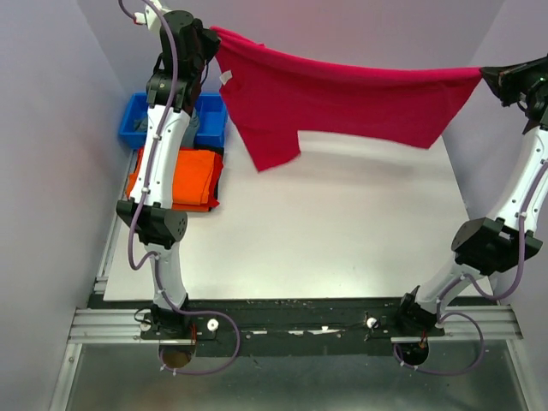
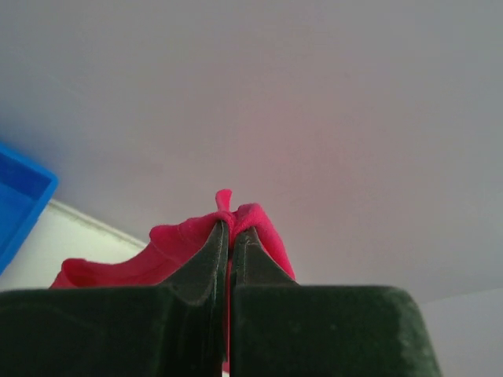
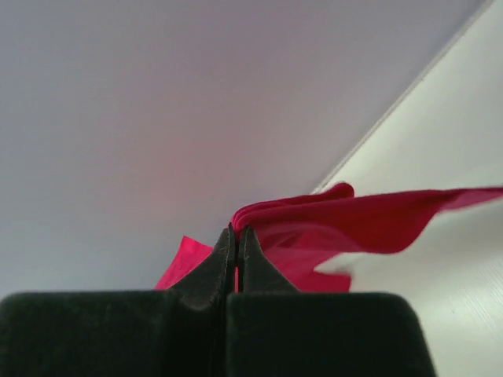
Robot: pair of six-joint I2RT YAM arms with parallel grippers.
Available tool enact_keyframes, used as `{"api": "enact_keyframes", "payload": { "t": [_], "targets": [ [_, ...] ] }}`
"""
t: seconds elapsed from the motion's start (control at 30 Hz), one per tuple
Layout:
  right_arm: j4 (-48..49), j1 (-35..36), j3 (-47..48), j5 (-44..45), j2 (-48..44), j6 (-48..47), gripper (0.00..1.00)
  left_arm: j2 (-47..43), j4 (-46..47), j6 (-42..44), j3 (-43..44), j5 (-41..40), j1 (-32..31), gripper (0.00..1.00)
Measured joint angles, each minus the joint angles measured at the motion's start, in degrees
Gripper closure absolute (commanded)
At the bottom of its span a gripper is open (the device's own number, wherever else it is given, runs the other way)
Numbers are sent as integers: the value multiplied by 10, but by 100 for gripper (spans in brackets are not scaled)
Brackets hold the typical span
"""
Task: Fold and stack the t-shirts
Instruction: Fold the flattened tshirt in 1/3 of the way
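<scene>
At the left edge of the top view sits the blue bin (image 1: 135,120), and just below it in the frame a stack of orange folded t-shirts (image 1: 193,175) lies on the table (image 1: 342,223), partly behind the left arm.

In the upper left, the left fingers (image 2: 206,263) are pressed together, pinching a bunched corner of the crimson t-shirt (image 1: 342,98). The shirt hangs in the air as a stretched band across the top of the frame, with one longer flap drooping at its left side. In the upper right, the right fingers (image 3: 214,267) are also pressed together, nipping the opposite corner.

The step in hand looks like spreading this shirt flat before folding it. To do that well:

- Lower both arms at the same rate, so the top edge stays level and taut.
- Let the drooping flap meet the table first, then draw the cloth toward the bottom of the frame so that it unrolls smoothly and does not pile up.
- Land it in the bare centre, well apart from the orange stack.
- Release only once the cloth lies flat, since both grips hold only a little of it.
</scene>
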Motion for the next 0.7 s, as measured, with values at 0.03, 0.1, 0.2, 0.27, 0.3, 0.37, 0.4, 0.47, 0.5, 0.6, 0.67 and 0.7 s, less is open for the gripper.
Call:
{"api": "enact_keyframes", "payload": {
  "t": [0.03, 0.1, 0.2, 0.27, 0.3, 0.37, 0.4, 0.47, 0.5, 0.6, 0.67, 0.7],
  "targets": [
    [5, 0, 9, -2, 5, 1, 99, 0, 14, -2, 0, 3, 0, 100],
    [20, 0, 15, -10, 10, 7, 99, 0, 46, -4, 0, 8, 1, 100],
    [54, 0, -34, -20, 5, 9, 99, -21, 106, -9, -62, 22, 4, 100],
    [77, 0, -100, -21, -5, 6, 99, -57, 149, -12, -160, 38, 9, 100],
    [89, -1, -143, -21, -11, 3, 99, -72, 170, -14, -213, 45, 11, 100],
    [112, -1, -236, -21, -25, -2, 99, -112, 213, -17, -334, 53, 14, 100],
    [123, -1, -282, -21, -30, -5, 99, -134, 230, -19, -402, 56, 14, 100],
    [137, -1, -370, -21, -37, -13, 99, -177, 266, -25, -551, 59, 15, 100],
    [141, -1, -407, -20, -38, -16, 99, -195, 269, -28, -608, 60, 15, 100],
    [151, -4, -508, -12, -47, -26, 99, -247, 302, -40, -778, 63, 14, 100],
    [159, -8, -574, -3, -68, -32, 99, -287, 320, -51, -875, 65, 14, 100],
    [164, -9, -607, 1, -83, -34, 99, -315, 334, -58, -928, 67, 13, 100]
  ]
}}
